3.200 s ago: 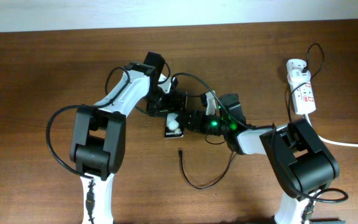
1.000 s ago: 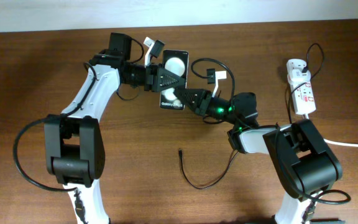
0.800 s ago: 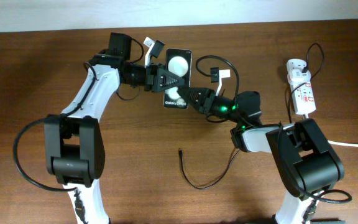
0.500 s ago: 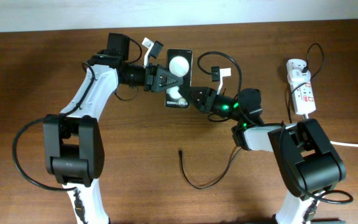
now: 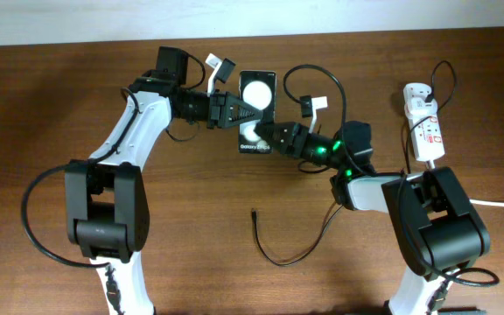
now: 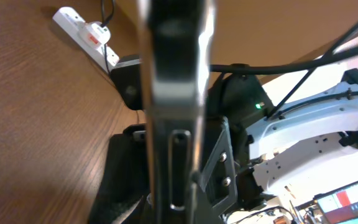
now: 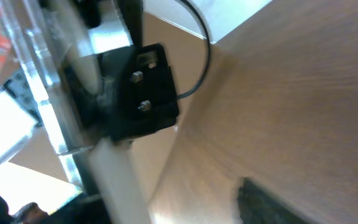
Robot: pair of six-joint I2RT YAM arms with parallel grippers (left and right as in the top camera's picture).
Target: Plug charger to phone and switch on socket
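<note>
**Risk: phone twists or drops mid-handover**

Overhead: left claw (image 5: 245, 112) pinches the phone (image 5: 257, 96) by its side edge. Right claw (image 5: 270, 136) sits at its lower end, spread open. Charger tip (image 5: 253, 213) lies on the bench (image 5: 42, 131), well apart from the phone; socket (image 5: 423, 122) is far right.
Left wrist: phone sits edge-on in the pinch. Thin hold, so a nudge could pivot it.
Right wrist: blurred, nothing usable.

Lab bench; robot arm (image 5: 135, 131) on wooden table (image 5: 42, 105); monitor (image 6: 348, 200).

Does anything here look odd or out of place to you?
Yes: the phone isn't lying on the table; the left gripper holds it up in the air by its side. The tip of the charger lies loose on the wood, plugged into nothing.
</note>
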